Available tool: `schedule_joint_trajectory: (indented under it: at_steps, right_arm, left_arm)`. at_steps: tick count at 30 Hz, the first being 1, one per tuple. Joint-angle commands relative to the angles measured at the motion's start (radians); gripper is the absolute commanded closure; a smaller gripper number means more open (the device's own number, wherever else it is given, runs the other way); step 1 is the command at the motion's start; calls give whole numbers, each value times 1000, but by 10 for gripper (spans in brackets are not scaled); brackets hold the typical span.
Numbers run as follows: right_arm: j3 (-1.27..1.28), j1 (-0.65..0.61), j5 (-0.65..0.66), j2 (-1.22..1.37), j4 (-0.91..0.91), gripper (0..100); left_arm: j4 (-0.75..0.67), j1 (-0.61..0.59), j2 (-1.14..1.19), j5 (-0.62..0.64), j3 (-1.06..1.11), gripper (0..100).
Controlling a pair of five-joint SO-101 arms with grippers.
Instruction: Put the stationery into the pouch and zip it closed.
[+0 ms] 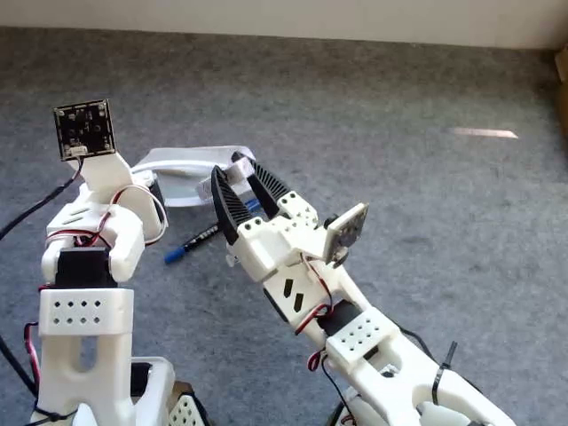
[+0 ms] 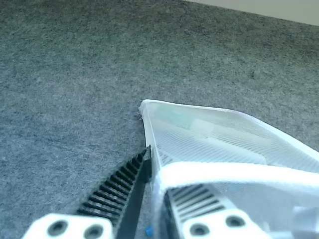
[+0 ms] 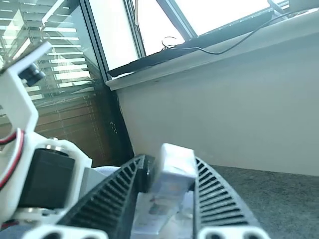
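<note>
Overhead view of 2 white robot arms on a grey carpet (image 1: 399, 177), with a white mesh pouch (image 1: 191, 173) held up between them.

Your left gripper (image 2: 155, 199) is clamped on one edge of the pouch. 1 ribbed black finger sits outside the pouch wall, and the other shows through the mesh on the far side of that wall.

Your right gripper (image 1: 232, 167) is raised over the end of the pouch away from the left gripper. Its 2 ribbed fingers are closed on a small white block (image 3: 172, 172), which sits near the fingertips.

1 pen (image 1: 191, 241), black with a blue end, lies on the carpet just beside the pouch, outside it and between the 2 arms.
</note>
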Motion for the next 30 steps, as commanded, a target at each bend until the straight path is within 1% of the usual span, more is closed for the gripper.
schedule_joint_trajectory:
  at_steps: [1,4,8,14,17,19,22,23,24,30]
  right_arm:
    - [-8,-5,15,-48,4,998]
    - [-7,-5,15,-48,16,992]
    - [-16,-8,15,-48,101,994]
    - [-18,-45,15,-48,220,994]
    - [-19,-50,17,-48,234,991]
    - [-19,-50,44,-48,236,961]
    - [-16,-50,66,-50,236,851]
    - [-13,-50,64,-54,236,824]
    - [-12,-50,66,-58,236,817]
    - [-12,-50,71,-59,236,901]
  left_arm:
    - [-29,12,-36,-5,-18,993]
    - [-29,12,-36,-5,-18,993]
    - [-29,12,-36,-5,-18,993]
    - [-29,12,-36,-5,-18,993]
    - [-29,10,-36,-5,-18,993]
    - [-29,10,-36,-5,-18,993]
    - [-29,10,-36,-5,-18,993]
    - [-29,10,-36,-5,-18,993]
    - [-29,10,-36,-5,-18,993]
    - [-29,10,-36,-5,-18,993]
